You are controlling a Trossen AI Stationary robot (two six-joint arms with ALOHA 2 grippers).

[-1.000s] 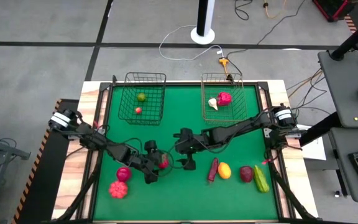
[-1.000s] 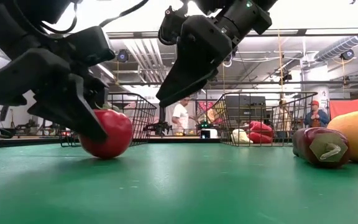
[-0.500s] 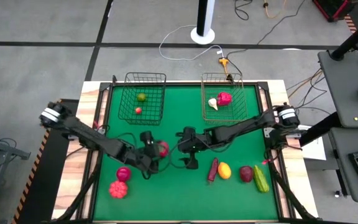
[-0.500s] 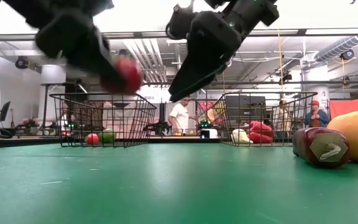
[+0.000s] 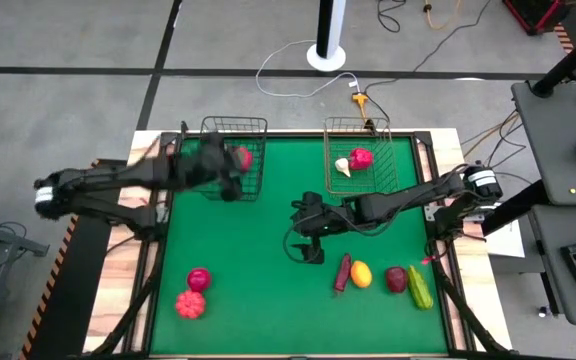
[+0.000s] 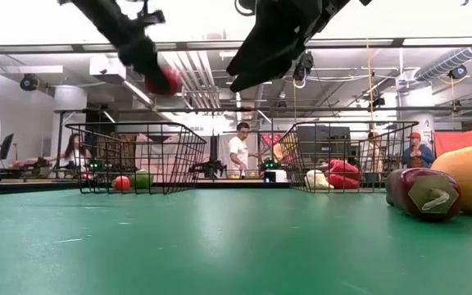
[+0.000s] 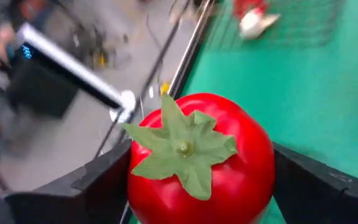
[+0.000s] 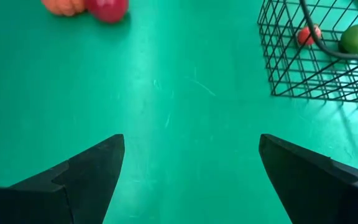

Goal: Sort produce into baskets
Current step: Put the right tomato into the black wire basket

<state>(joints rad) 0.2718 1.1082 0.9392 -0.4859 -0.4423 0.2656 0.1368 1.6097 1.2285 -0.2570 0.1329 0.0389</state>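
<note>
Plainly unlabelled tomato (image 7: 201,165) in left gripper (image 7: 191,186)

High view looks straight down on the whole green felt surface (image 5: 268,300); low view sits at felt level, facing the room. Both share the black wire basket (image 5: 233,157) (image 6: 138,157), which the right wrist view, close over the felt, also catches (image 8: 316,56).

Counted two rectangular wire-mesh baskets: one black (image 5: 233,165), one copper-brown (image 5: 360,160). Toy produce totalled eleven: two in the black, two in the copper-brown, six loose, one red tomato (image 7: 201,165) gripped.
</note>
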